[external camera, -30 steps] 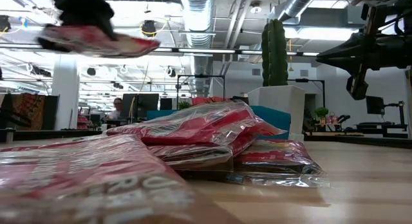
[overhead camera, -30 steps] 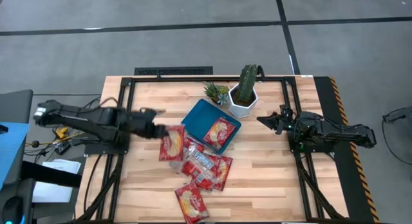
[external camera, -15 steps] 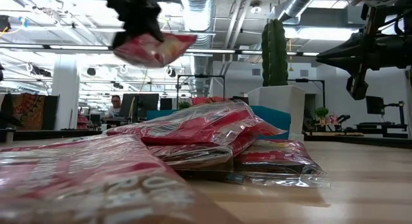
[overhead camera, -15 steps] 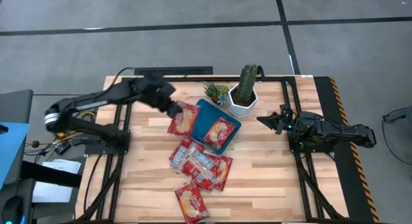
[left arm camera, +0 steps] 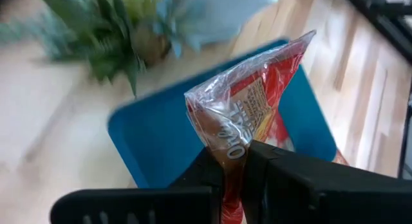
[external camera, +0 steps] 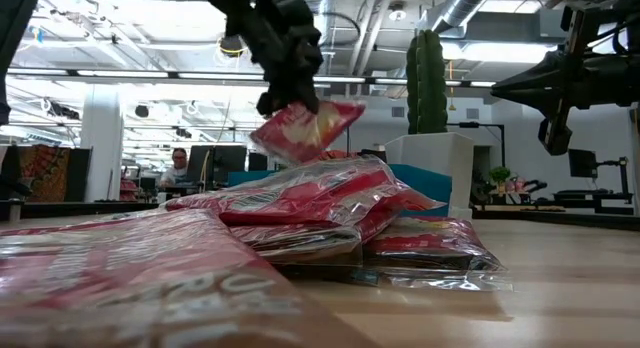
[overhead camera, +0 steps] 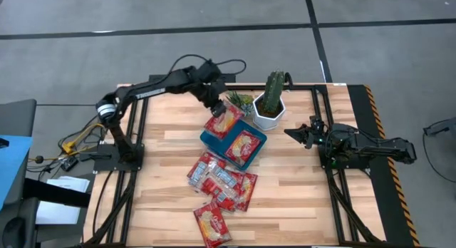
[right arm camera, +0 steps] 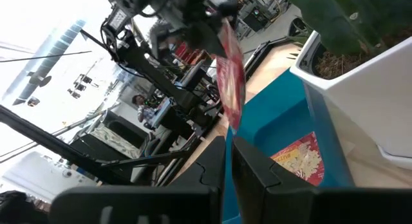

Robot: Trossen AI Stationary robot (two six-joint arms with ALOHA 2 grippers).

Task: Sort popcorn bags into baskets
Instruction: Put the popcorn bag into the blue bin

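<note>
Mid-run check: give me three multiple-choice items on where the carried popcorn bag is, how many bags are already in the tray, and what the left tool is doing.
1. Where is the held bag?
A. Above the teal tray
B. Flat on the table's front edge
C. Inside the white pot

2. How many bags lie flat inside the teal tray?
A. None
B. One
C. Three

3. What state is the left tool in?
A. Open and empty
B. Shut on the held bag
C. Open around the cactus

Answers:
1. A: the left wrist view shows the held bag hanging over the tray's blue floor.
2. B: the high view shows a single lying bag in the tray.
3. B: the bag's edge is pinched between the fingers, which are closed on it.
</note>
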